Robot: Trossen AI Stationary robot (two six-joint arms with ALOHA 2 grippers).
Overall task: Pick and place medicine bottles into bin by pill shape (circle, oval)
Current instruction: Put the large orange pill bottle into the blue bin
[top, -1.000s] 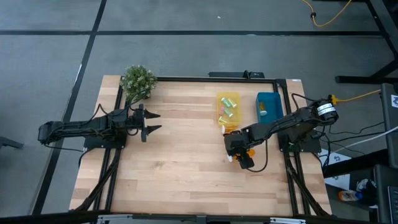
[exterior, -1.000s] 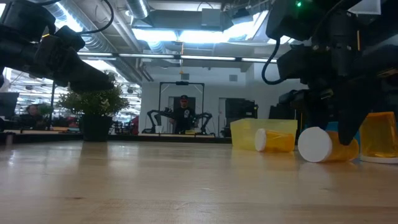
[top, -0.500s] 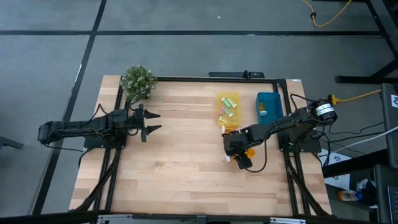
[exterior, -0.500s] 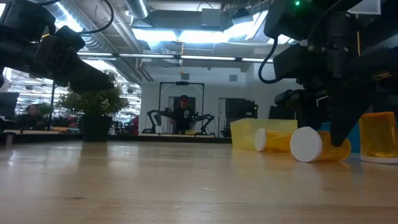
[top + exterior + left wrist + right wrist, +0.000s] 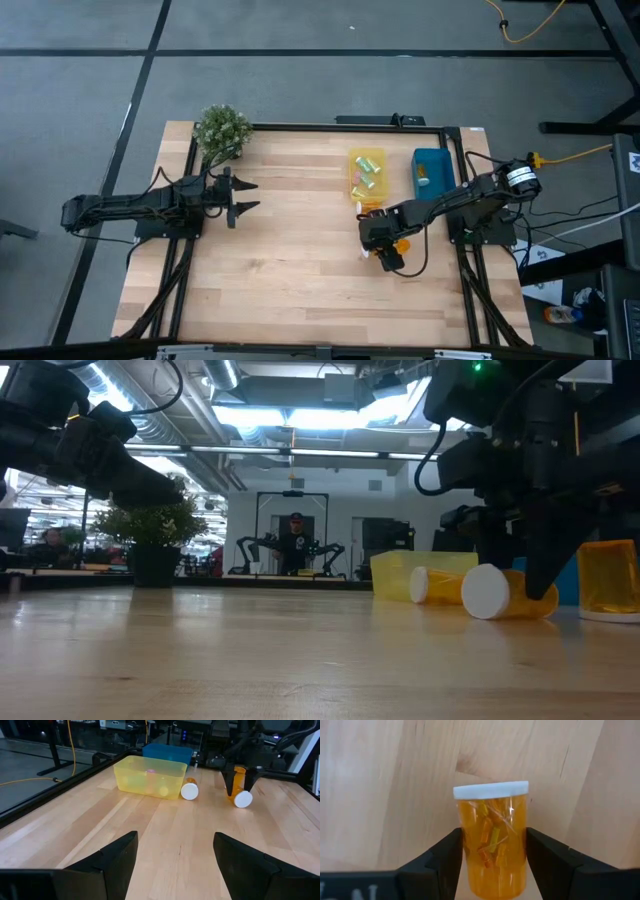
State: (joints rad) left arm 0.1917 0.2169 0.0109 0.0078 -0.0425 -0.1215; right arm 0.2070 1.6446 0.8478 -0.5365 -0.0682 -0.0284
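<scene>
Translucent orange bottle slid left, gripped by right gripper jaws

Overhead and table-level views share the wooden table; 2 wrist views look close.

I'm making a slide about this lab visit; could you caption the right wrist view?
Right gripper closed around an orange bottle, white cap forward, over the wooden table.

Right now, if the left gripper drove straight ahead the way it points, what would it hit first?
Probably nothing nearby: the left gripper, open, faces bare table. Farther along lie the yellow bin and an orange bottle; depth unclear.
</scene>
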